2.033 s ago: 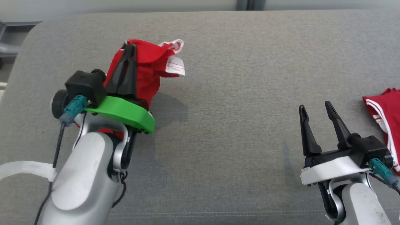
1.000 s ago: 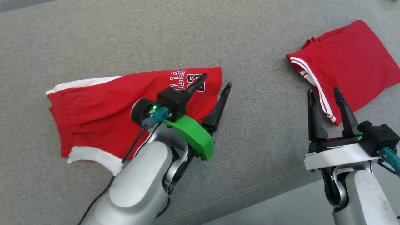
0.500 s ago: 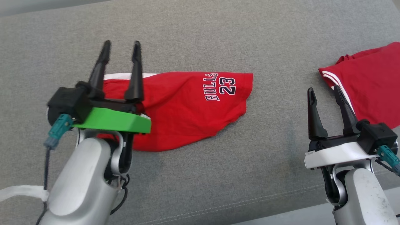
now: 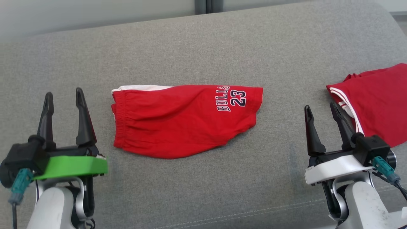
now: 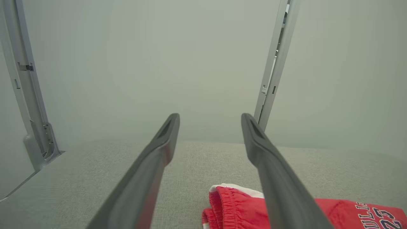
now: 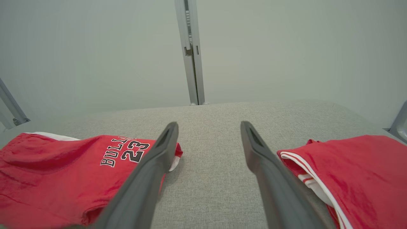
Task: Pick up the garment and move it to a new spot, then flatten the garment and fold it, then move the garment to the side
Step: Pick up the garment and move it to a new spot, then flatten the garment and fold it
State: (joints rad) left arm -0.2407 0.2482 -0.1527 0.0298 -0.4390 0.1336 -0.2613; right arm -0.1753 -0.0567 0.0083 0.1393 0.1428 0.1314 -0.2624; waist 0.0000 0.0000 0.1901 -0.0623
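Beneath both my grippers stretches the grey cloth-covered tabletop (image 4: 203, 47), reaching well ahead of my fingers to a pale wall (image 6: 95, 57) at its far edge.

Between the two grippers, and a little ahead of them, lie the red shorts (image 4: 178, 122). They rest flat on the tabletop, laid crosswise, with the gathered waistband end nearest my left gripper and the hem end pointing toward my right one. Neither gripper touches them.

To the outer side of my right gripper lies a second red garment (image 4: 378, 98), folded, with its white-striped edge turned toward that gripper's outer finger. In the head view the finger crosses that edge, but I cannot tell whether the two touch.

My left gripper (image 4: 63, 92) sits just beside the waistband end, on its outer side, fingers pointing forward and spread wide apart with nothing between them. My right gripper (image 4: 320, 106) is spread just as wide and holds nothing. It stands near the hem end of the shorts, with bare tabletop showing between its fingers.

A grey metal post (image 6: 190, 51) rises against the wall, straight ahead of my right gripper.

The lettering "BULLS 23" (image 4: 232, 98) sits on the shorts near the hem, on the side toward my right gripper. A narrow white band (image 4: 140, 87) runs along the far edge of the shorts, ahead of my left gripper.
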